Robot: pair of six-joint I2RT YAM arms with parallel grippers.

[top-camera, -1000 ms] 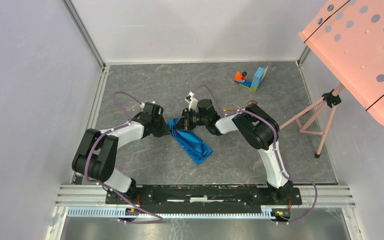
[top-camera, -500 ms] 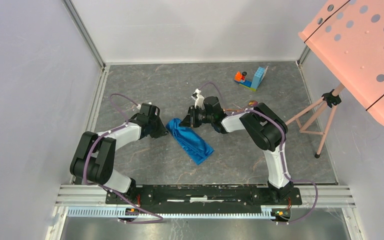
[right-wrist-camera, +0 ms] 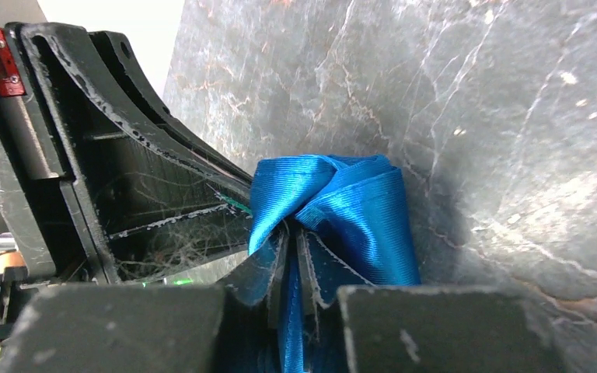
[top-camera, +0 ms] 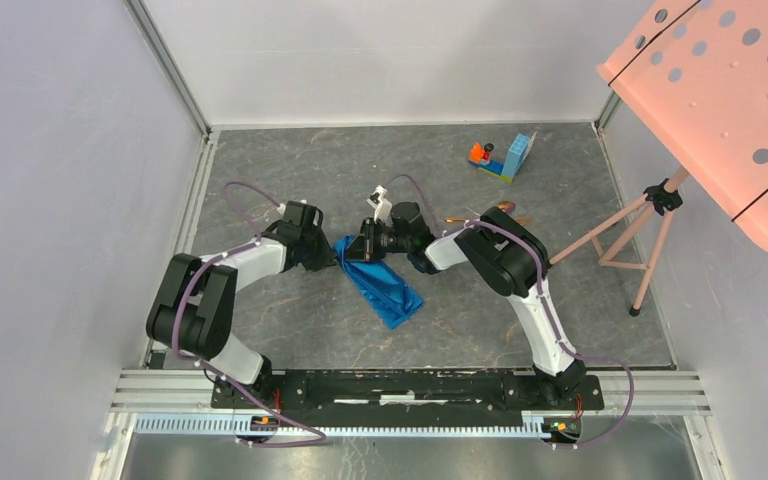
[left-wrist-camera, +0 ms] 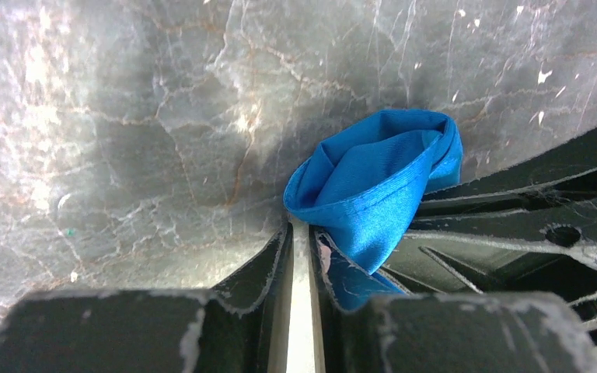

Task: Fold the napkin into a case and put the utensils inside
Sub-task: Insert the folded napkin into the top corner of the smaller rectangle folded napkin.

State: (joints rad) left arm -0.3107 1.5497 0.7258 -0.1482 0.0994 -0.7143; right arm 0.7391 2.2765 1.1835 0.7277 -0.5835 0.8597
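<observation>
- Top: napkin [top-camera: 385, 283] lies mid-table, its far end bunched between both arms; utensils [top-camera: 507, 208] sit well apart, so a tug may undo the fold.
- Left wrist: left gripper [left-wrist-camera: 301, 229] is nearly closed, grip on cloth unclear, so cloth may slip.
- Right wrist: right gripper [right-wrist-camera: 289, 233] is clamped on napkin, and pulling may crumple it.

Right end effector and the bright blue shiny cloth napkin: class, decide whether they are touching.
Touching. The right wrist view shows the right end effector pinching a fold of the bright blue shiny cloth napkin between its jaws.

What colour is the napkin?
The napkin is bright, slightly shiny blue; the right wrist view shows it best.
</observation>
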